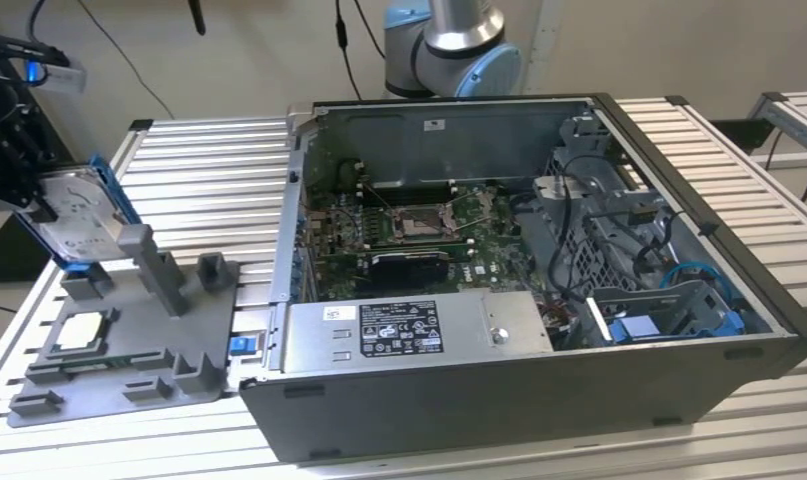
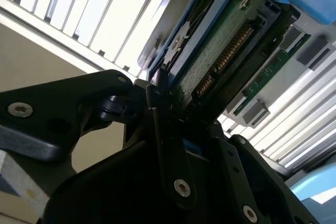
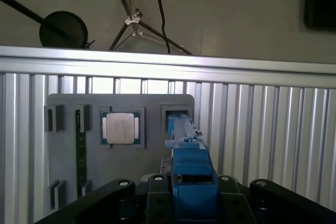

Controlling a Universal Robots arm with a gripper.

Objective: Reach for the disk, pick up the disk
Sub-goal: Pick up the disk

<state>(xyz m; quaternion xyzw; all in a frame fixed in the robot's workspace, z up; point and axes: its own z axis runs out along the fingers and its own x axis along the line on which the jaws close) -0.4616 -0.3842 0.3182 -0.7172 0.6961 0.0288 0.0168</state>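
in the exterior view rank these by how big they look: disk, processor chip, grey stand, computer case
Largest to smallest:
1. computer case, by far
2. grey stand
3. disk
4. processor chip
No close calls among these.

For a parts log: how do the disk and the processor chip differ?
The disk stands on edge in the gripper; the processor chip lies flat, untouched. The disk is larger and blue-framed; the chip is small and square. Both are silver and at the grey stand.
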